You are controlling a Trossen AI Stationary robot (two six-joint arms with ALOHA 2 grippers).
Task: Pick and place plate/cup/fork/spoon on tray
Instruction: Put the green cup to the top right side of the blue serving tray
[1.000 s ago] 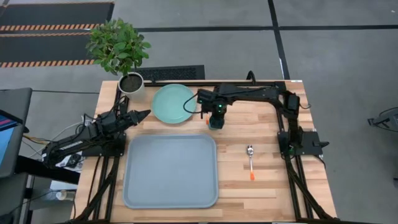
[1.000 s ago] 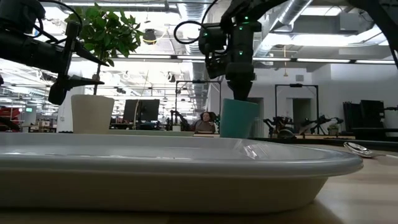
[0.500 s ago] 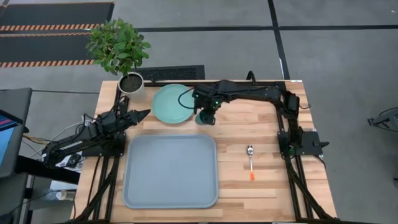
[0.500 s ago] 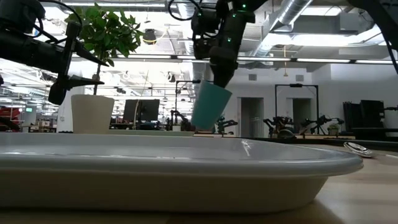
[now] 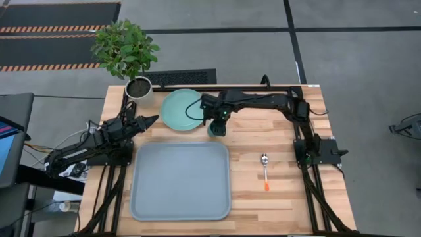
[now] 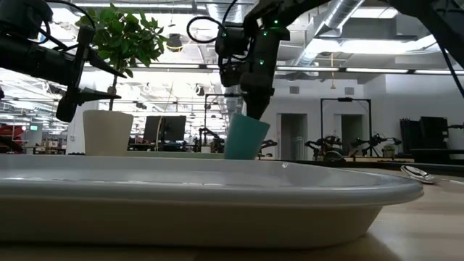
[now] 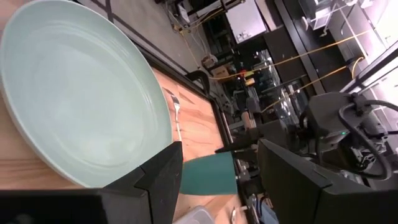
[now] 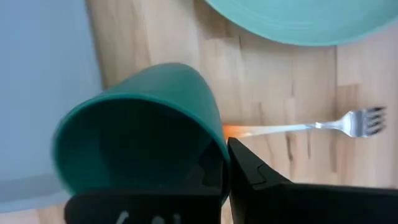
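Observation:
My right gripper (image 5: 217, 120) is shut on the dark teal cup (image 5: 216, 129), just right of the mint-green plate (image 5: 183, 110) and beyond the far right corner of the grey-blue tray (image 5: 181, 197). The cup also shows tilted in the low view (image 6: 245, 138). The fork (image 8: 323, 126) lies flat on the wood behind the cup and is hidden under the arm in the high view. The spoon (image 5: 264, 168) lies flat on the table right of the tray. My left gripper (image 5: 151, 120) is open and empty, left of the plate. My right gripper holds the cup by its rim wall (image 8: 214, 155), one finger inside the cup and one finger (image 8: 252, 177) outside. The fingers come from above, slanting down. The cup is tilted; the tray's rim hides its lower end in the low view.
A white pot with a green plant (image 5: 138, 87) stands at the table's far left corner, beside the plate. Bare wood lies right of the tray around the spoon. The tray's raised rim (image 6: 217, 181) fills the front of the low view.
My right gripper has gone toward the table's left with the cup, rising a little and then coming lower. The cup stood upright a second ago and now hangs tilted, closer to the plate.

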